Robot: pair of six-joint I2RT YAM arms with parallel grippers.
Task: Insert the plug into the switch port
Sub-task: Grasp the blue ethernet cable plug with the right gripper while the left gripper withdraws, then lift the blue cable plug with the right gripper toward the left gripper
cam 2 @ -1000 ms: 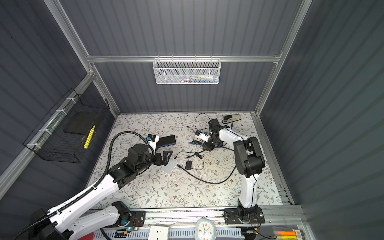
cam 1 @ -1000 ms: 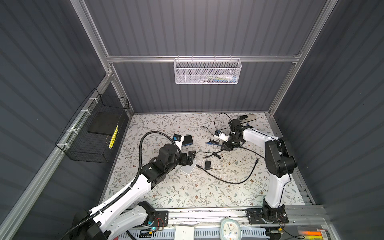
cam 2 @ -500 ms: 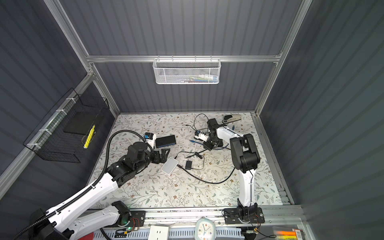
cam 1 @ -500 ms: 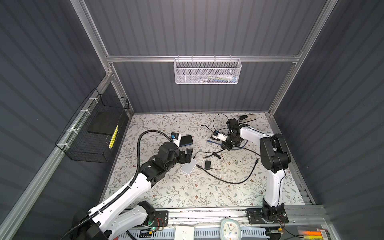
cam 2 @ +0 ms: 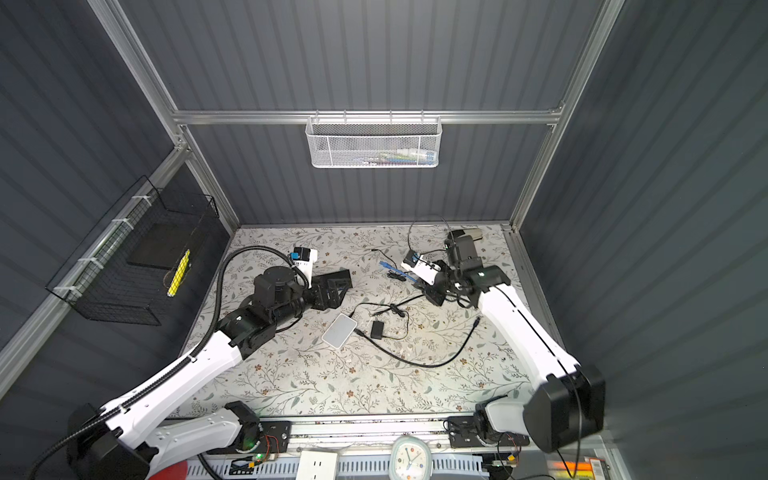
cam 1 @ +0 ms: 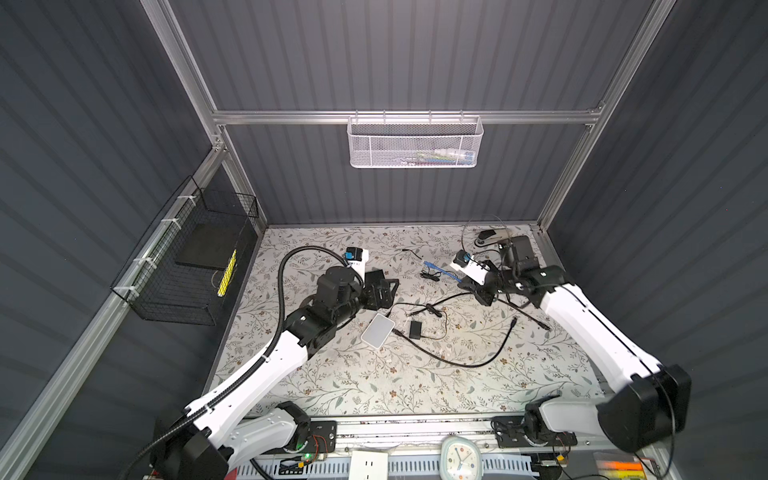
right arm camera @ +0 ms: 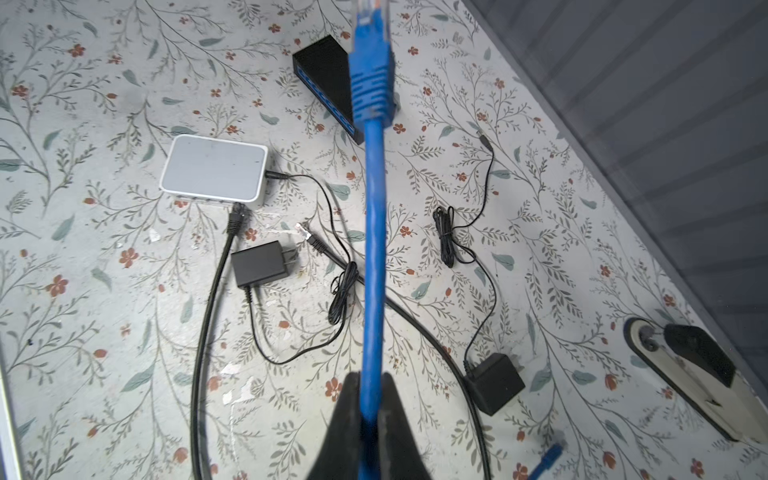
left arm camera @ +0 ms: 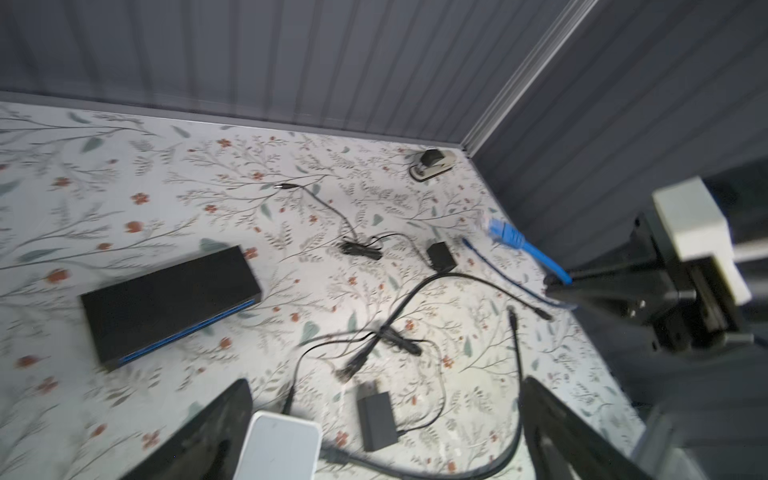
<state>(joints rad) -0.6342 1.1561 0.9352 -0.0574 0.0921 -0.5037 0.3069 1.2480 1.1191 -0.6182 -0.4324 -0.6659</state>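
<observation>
Over floral-print counter (right arm camera: 83, 291), right hand (right arm camera: 368, 386) pinches blue Ethernet cable (right arm camera: 374, 249) well behind light clear-tipped plug (right arm camera: 368, 10); judged flexible, better gripped at stiff boot (right arm camera: 372, 83). Left hand (left arm camera: 386, 399) wide open, empty.

Small switch (cam 1: 377, 330) in the middle, power adapter (cam 1: 414, 329) just right of it, stapler (cam 1: 492, 237) in far right corner

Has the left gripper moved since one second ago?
Yes. In a top view the left gripper has shifted away from the white switch, toward the back wall.
</observation>
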